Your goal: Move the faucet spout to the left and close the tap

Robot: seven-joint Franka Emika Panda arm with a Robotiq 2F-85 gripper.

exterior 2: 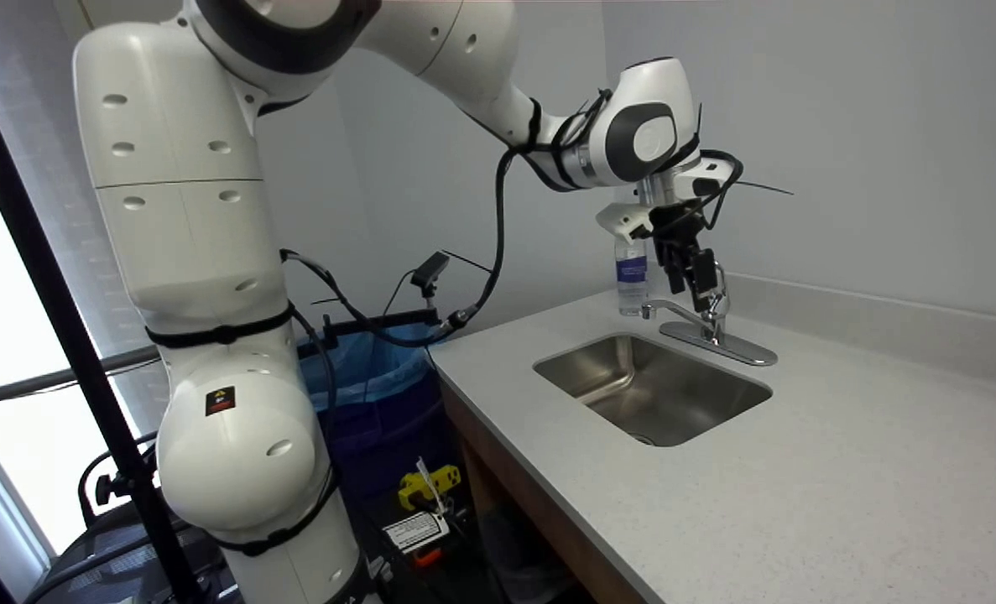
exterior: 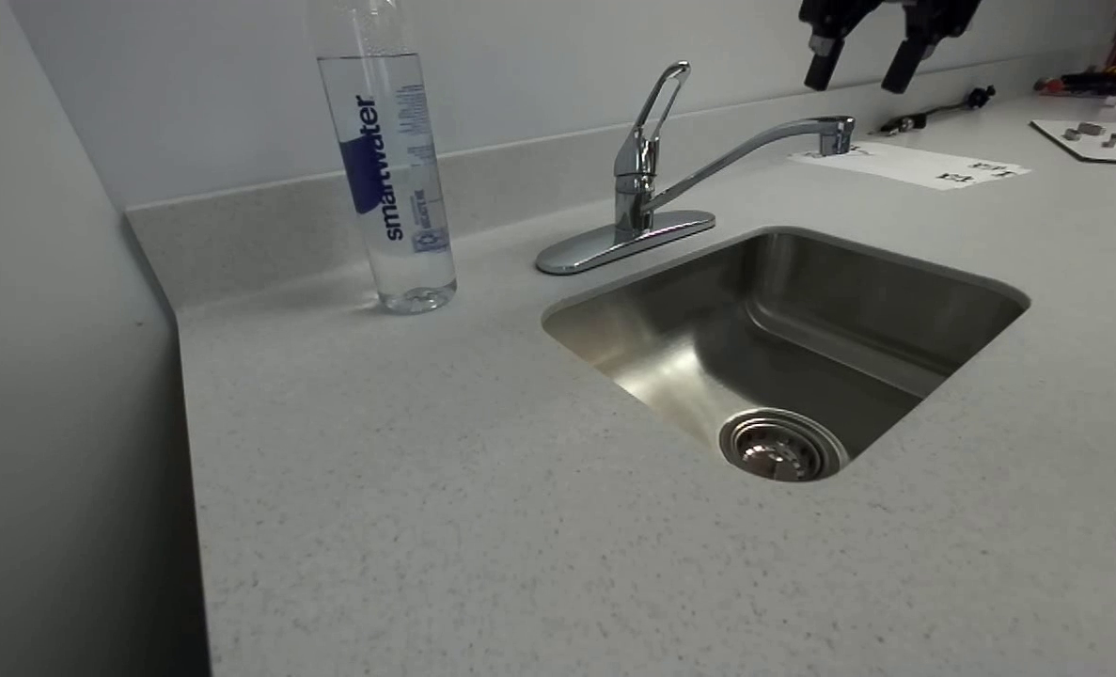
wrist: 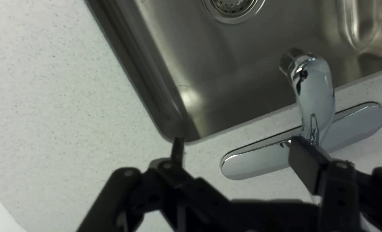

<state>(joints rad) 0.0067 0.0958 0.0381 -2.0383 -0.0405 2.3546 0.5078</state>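
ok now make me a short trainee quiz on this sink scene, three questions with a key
1. Multiple choice. In an exterior view, the looped chrome lever on the stubby cylindrical chrome tap points:
a) straight down
b) upward, at a lean
c) level, out to one side

2. True or false. In the wrist view, the black two-finger gripper stands open.

3. Fill in the blank. In the wrist view, the free end of the long curved chrome spout shows against the inside of the rectangular grey metal ____.

Key
1. b
2. True
3. sink
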